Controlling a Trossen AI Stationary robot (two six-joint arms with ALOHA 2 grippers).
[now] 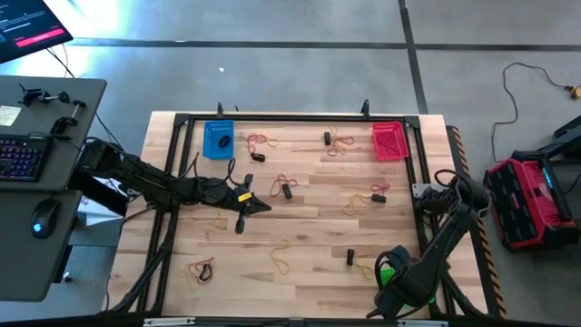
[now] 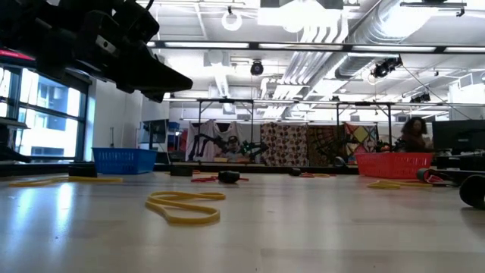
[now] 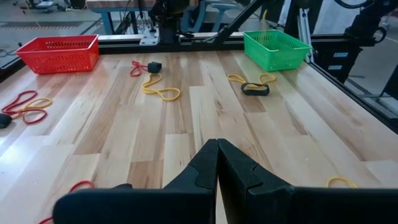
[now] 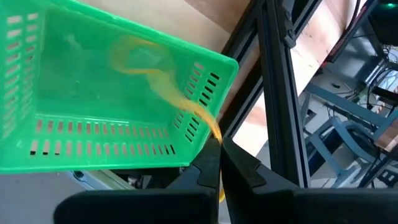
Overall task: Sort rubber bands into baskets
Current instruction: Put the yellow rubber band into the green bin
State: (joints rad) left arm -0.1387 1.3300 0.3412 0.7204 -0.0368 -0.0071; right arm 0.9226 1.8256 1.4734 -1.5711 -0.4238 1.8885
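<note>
From my station I see the right gripper (image 4: 219, 144) hanging over the green basket (image 4: 93, 93) at the near right corner of the tabletop (image 1: 309, 227), its jaws pinched tight on a yellow-orange rubber band (image 4: 168, 87) that trails from the tips down into the basket. The left gripper (image 1: 263, 207) hovers above the middle-left of the tabletop with its jaws fully closed on nothing. The blue basket (image 1: 218, 139) sits at the far left and the red basket (image 1: 389, 141) at the far right, both against the black frame. Loose rubber bands lie scattered between them: a red band (image 1: 263, 141) beside the blue basket, a yellow band (image 1: 283, 263) near the front, a red-and-black pair (image 1: 201, 269) at the front left. A red and black case (image 1: 531, 200) rests on the floor to the right.
</note>
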